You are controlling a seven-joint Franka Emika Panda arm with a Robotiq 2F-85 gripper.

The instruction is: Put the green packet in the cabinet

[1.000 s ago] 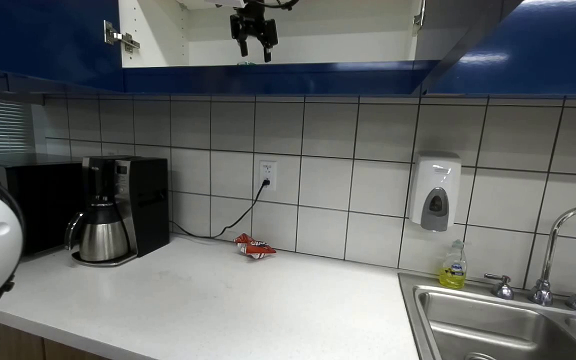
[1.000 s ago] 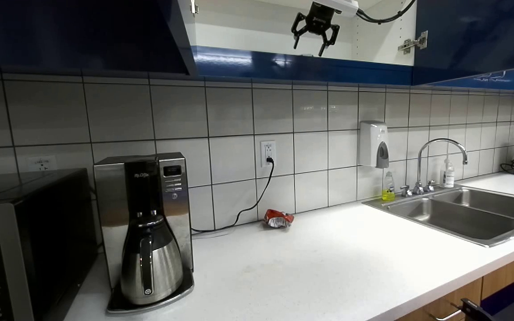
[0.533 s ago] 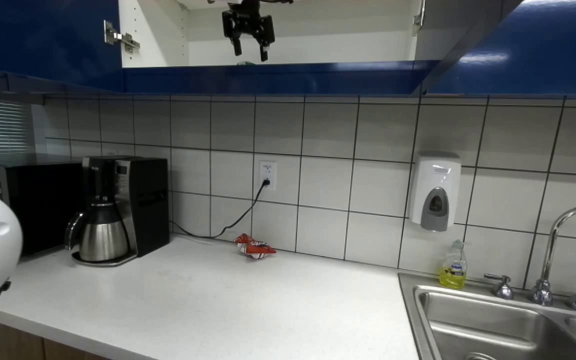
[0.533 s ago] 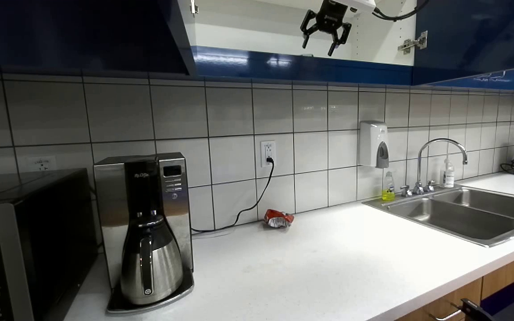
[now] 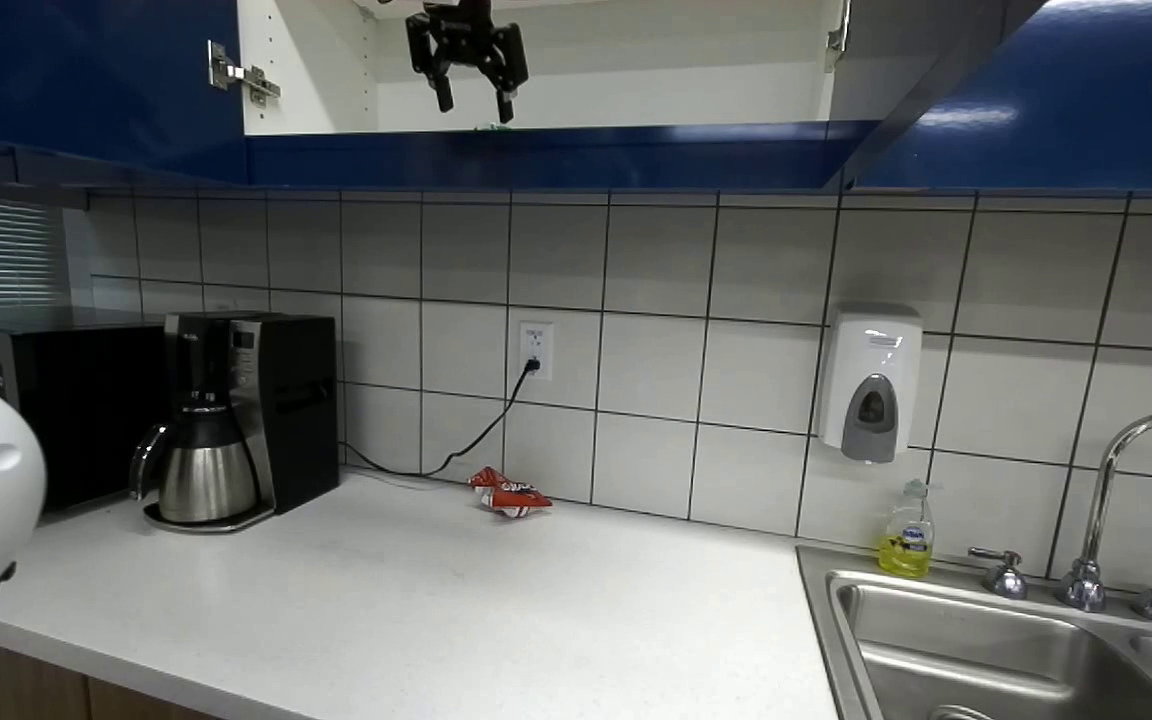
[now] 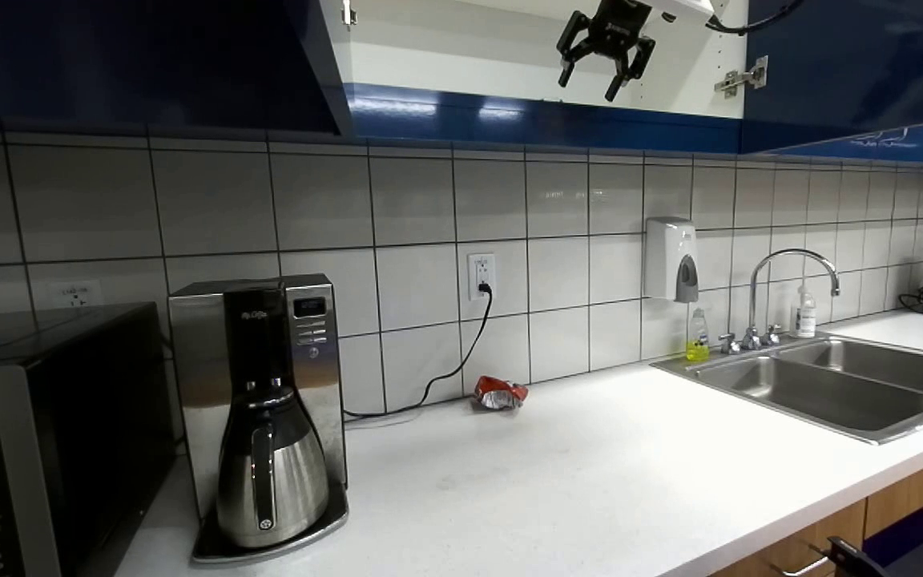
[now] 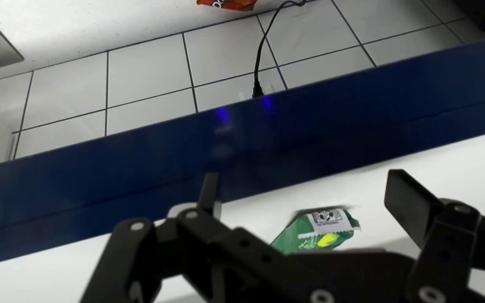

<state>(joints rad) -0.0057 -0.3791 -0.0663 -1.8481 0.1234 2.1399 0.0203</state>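
Observation:
The green packet [image 7: 326, 237] lies on the white floor of the open cabinet [image 7: 112, 172], just behind its dark blue lower front edge. In the wrist view it shows between the spread fingers, its lower part hidden by the gripper. In an exterior view only a green sliver of the packet [image 5: 492, 127] shows above the blue edge of the cabinet [image 5: 576, 156]. My gripper [image 7: 303, 179] is open and empty. In both exterior views the gripper [image 5: 475, 108] [image 6: 588, 86] points down at the cabinet opening [image 6: 546, 124], above and apart from the packet.
An open blue door with a hinge [image 5: 244, 75] flanks the opening. Below are a coffee maker [image 6: 257, 417], a microwave [image 6: 61, 433], a small red packet [image 5: 510, 493] by the tiles, a soap dispenser [image 5: 871, 380] and a sink [image 6: 830, 385].
The open gripper has moved sideways along the cabinet opening, leftward in an exterior view and rightward in another. The packet stays where it lies inside the cabinet.

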